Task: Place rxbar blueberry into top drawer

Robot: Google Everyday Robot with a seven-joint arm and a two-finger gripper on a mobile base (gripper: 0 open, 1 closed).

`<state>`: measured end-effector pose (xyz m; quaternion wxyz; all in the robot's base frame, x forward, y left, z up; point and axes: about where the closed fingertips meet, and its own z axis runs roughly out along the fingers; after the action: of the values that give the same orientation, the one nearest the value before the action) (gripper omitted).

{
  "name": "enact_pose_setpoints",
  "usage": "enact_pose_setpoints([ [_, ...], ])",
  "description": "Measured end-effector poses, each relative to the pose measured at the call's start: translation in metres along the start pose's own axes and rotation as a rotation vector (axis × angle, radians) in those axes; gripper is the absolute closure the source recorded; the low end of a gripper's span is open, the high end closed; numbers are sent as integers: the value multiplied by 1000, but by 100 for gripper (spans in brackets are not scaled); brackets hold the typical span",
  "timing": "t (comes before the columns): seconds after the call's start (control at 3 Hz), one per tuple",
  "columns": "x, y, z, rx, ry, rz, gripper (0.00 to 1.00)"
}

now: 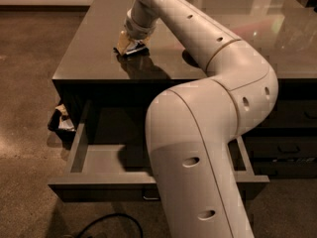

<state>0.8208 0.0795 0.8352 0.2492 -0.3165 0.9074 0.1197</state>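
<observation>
The top drawer (106,158) stands pulled open at the near side, with the bar not yet in it. On the far tabletop (89,48), the hand (130,43) is down on the rxbar blueberry (136,48). I cannot tell whether it is clamped. Lifting and carrying remain.

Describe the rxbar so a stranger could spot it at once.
Find the grey counter above the open top drawer. Toward the counter's front, the gripper sits low on the surface. The rxbar is the small flat dark packet at the gripper's tip, darker than the tan gripper and the grey surface.
</observation>
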Motion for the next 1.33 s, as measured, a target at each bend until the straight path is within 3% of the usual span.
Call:
enact_pose_setpoints([
  [0.33,-2,0,-4,0,0,0,88],
  [0.67,-1,5,-16,-20,-30,-24,100],
  [1.33,25,19,-79,-73,-140,-73,100],
])
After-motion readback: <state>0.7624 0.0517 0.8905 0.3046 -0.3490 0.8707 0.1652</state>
